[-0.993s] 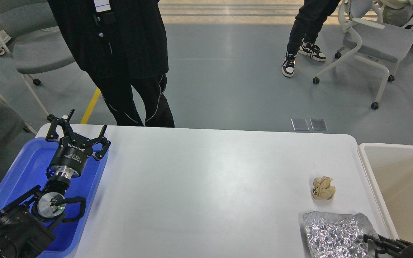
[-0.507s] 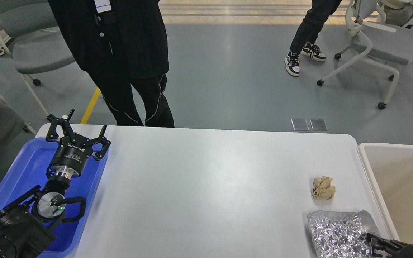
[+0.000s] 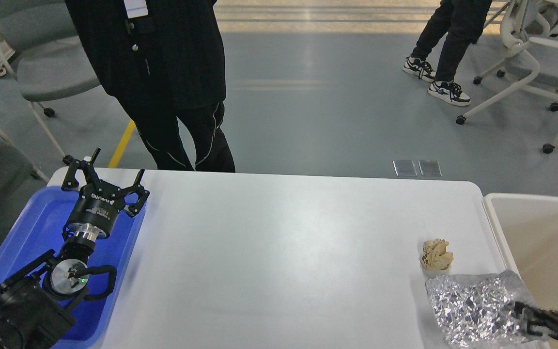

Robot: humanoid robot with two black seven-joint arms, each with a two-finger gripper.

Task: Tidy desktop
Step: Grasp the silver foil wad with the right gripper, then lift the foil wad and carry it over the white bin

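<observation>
In the head view, the large white rectangular desktop (image 3: 279,252) fills the lower frame; the left gripper (image 3: 106,182), fingers spread apart and empty, is held over the blue plastic tray (image 3: 27,228) at the left edge; a crumpled beige paper ball (image 3: 437,254) lies near the right edge, just beside a wrinkled silver foil sheet (image 3: 472,308) at the near right corner; the right gripper (image 3: 533,320) is seen on the foil, its fingers' state cannot be told; a beige rectangular bin (image 3: 540,242) stands beyond the right edge.

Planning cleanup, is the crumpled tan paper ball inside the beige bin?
No, the crumpled tan paper ball lies on the white desktop, left of the beige bin.
</observation>
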